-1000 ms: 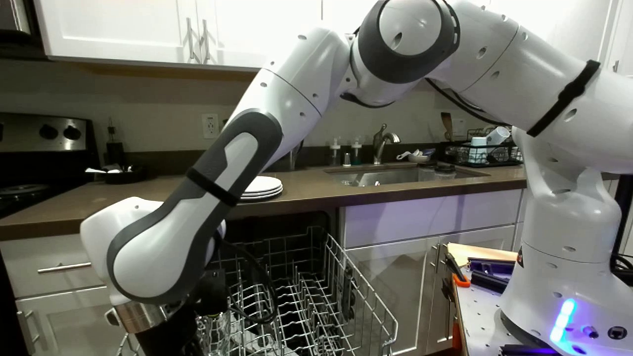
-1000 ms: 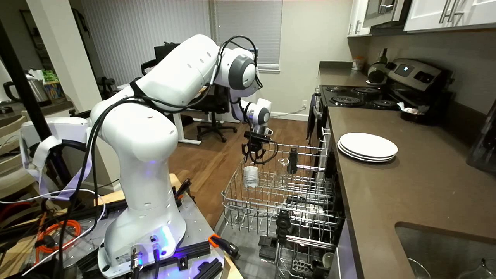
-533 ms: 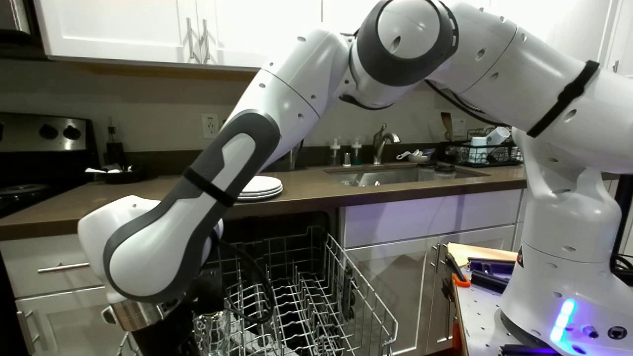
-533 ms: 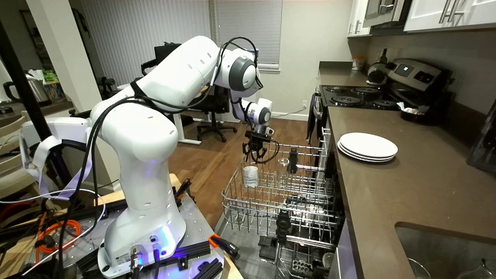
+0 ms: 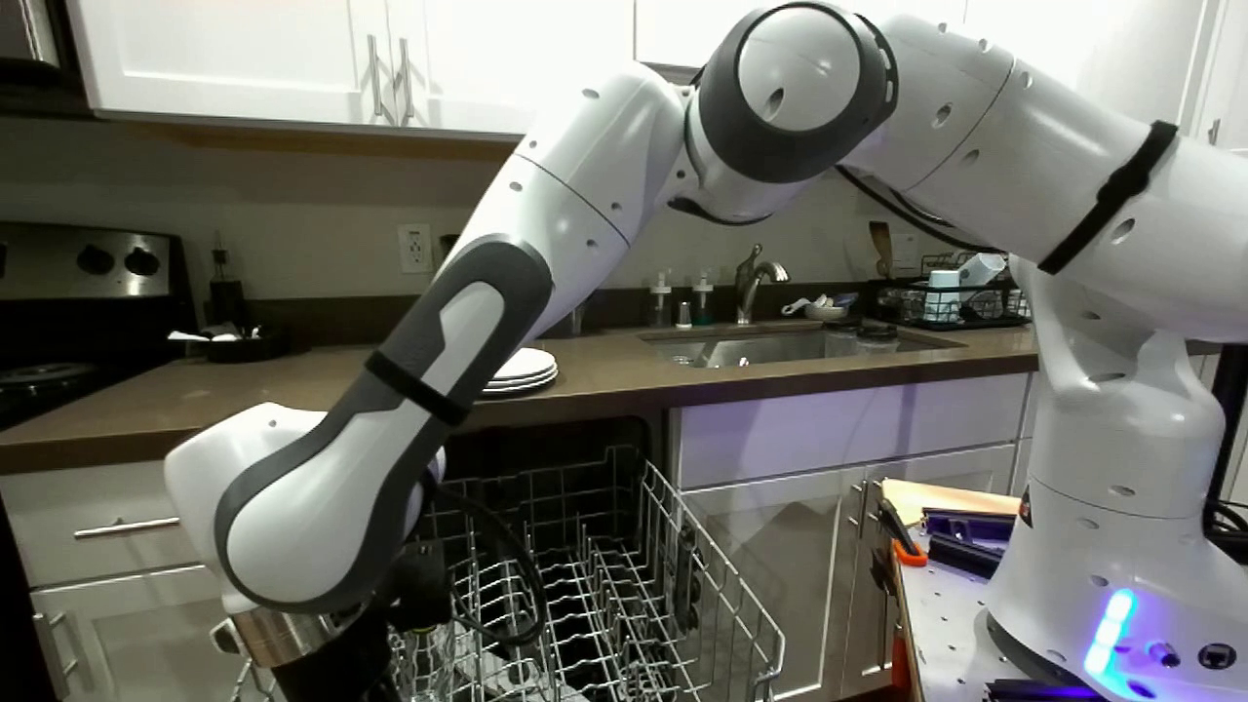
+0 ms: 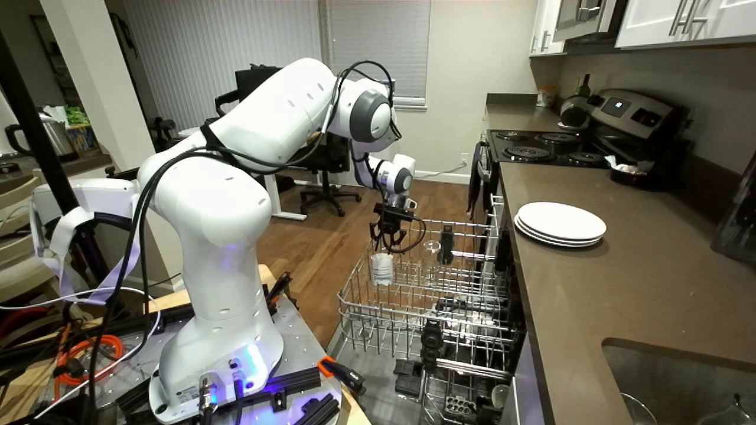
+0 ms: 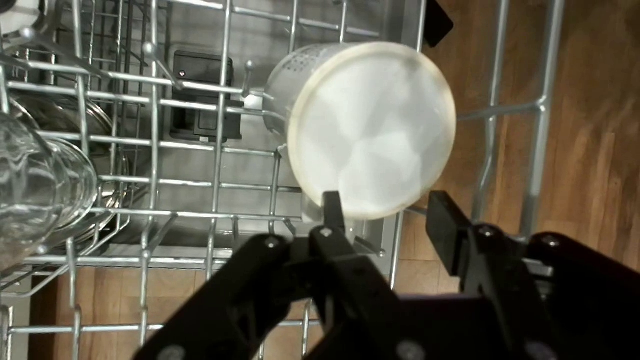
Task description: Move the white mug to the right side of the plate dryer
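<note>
The white mug [image 7: 372, 132] stands in the wire plate dryer [image 7: 217, 165], its round end facing up and small dark print on its side. It also shows in an exterior view [image 6: 382, 270] at the left part of the plate dryer [image 6: 401, 316]. My gripper [image 7: 386, 205] is open and empty. In the wrist view its fingertips lie at the mug's lower edge, one overlapping the rim. In an exterior view my gripper [image 6: 390, 239] hangs just above and behind the mug. In an exterior view the plate dryer [image 5: 717, 565] shows, but the mug and fingertips do not.
A clear glass [image 7: 37, 187] stands in the rack beside the mug; it shows in an exterior view [image 6: 431, 257]. A black clip [image 6: 447, 245] sits on the rack. Stacked white plates [image 6: 560, 223] lie on the brown counter [image 6: 620, 283]. The cable [image 6: 413, 236] loops beside the gripper.
The arm has come down slightly, and my gripper is a little lower, nearer the mug. The mug and rack have not moved.
</note>
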Controlling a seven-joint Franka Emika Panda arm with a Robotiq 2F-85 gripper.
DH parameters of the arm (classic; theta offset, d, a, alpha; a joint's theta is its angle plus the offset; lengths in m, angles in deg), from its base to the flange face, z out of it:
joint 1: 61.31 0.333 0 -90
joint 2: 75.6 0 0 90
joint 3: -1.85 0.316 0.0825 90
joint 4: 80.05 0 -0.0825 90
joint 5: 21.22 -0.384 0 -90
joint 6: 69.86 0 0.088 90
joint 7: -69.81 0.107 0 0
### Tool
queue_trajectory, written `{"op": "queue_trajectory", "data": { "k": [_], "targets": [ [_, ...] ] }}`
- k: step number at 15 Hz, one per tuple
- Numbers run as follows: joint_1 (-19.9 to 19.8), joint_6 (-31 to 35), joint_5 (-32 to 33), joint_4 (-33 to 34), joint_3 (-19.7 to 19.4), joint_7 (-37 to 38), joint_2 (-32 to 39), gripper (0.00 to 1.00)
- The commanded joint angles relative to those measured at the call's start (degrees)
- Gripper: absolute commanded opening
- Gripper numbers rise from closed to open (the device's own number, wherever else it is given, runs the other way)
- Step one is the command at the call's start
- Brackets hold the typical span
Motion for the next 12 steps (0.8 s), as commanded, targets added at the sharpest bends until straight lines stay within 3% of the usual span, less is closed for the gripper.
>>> {"op": "queue_trajectory", "data": {
  "k": [1, 2, 3, 4, 5, 6, 10, 12],
  "targets": [
    [-0.81, -0.26, -0.56, 1.59, 0.64, -2.07, 1.54, 0.49],
    [-0.94, -0.41, -0.67, 1.86, 0.77, -2.3, 1.66, 0.52],
    [-0.94, -0.38, -0.67, 1.98, 0.83, -2.38, 1.71, 0.46],
    [-1.0, -1.16, -0.78, 2.22, 0.9, -2.46, 1.56, 0.57],
    [-0.67, -2.74, -0.56, 1.93, 0.57, -1.75, 0.3, 0.75],
    [-0.69, -4.82, -0.46, 1.6, 0.59, -1.82, -1.41, 0.75],
    [-0.74, -11.32, -0.98, 4.3, 1.02, -2.21, -4.07, 0.98],
    [-0.58, -11.6, -1.25, 5.65, 1.29, -2.45, -4.07, 1.0]
  ]
}}
